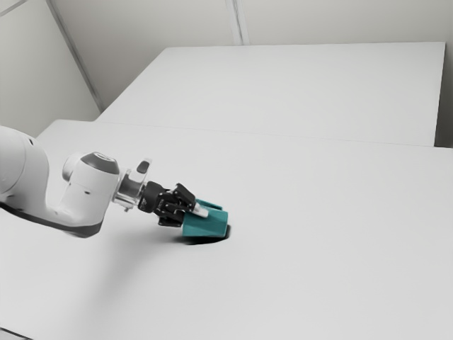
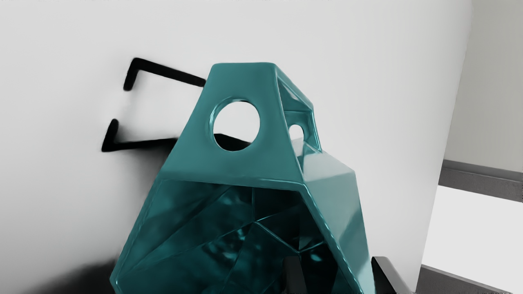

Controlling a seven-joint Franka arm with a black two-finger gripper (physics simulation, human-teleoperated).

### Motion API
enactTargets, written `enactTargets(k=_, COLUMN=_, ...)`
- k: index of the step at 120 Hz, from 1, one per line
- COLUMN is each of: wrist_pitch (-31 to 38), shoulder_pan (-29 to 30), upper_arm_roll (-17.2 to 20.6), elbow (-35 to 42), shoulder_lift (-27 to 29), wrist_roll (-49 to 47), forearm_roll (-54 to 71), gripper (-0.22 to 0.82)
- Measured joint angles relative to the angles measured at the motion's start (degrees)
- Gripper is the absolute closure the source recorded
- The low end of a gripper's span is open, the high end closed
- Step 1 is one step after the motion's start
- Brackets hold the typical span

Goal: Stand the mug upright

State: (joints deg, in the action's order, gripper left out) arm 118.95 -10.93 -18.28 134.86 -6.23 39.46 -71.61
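Observation:
The teal faceted mug [image 1: 205, 223] lies on its side in the exterior view, its mouth toward the hand and its handle on the upper side. My gripper [image 1: 192, 207] is at the mouth, with one pale fingertip over the mug's upper side. In the wrist view the mug [image 2: 245, 163] shows its dark hollow and a handle with a round hole. The gripper [image 2: 337, 265] straddles one side wall there: one finger stands inside the hollow, the other outside along the wall. Space shows between the inner finger and the wall, so the gripper looks partly open.
A white table [image 1: 318, 248] lies under the mug, and a dark shadow hugs the mug's lower side. Behind it is a second pale surface [image 1: 283, 85], with pale walls beyond. In the wrist view, black angular shadows fall on the table [image 2: 61, 81] beside the handle.

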Motion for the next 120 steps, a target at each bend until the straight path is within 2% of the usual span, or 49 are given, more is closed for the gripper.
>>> enactTargets(k=14, wrist_pitch=-0.10, shoulder_pan=-0.03, upper_arm_roll=0.00, elbow=-0.02, shoulder_lift=-0.03, wrist_roll=1.12, forearm_roll=-0.34, gripper=0.66)
enactTargets(k=42, wrist_pitch=-0.02, shoulder_pan=-0.07, upper_arm_roll=0.00, elbow=-0.02, shoulder_lift=0.10, wrist_roll=2.64, forearm_roll=-0.32, gripper=0.74)
enactTargets(k=77, wrist_pitch=0.08, shoulder_pan=-0.06, upper_arm_roll=0.01, elbow=-0.02, shoulder_lift=0.68, wrist_roll=3.79, forearm_roll=-0.22, gripper=0.77)
enactTargets(k=101, wrist_pitch=0.20, shoulder_pan=0.06, upper_arm_roll=0.38, elbow=-0.22, shoulder_lift=3.63, wrist_roll=4.39, forearm_roll=0.43, gripper=0.78)
enactTargets(k=120, wrist_pitch=0.91, shoulder_pan=0.19, upper_arm_roll=1.38, elbow=-5.08, shoulder_lift=3.42, wrist_roll=4.05, forearm_roll=7.02, gripper=0.78)
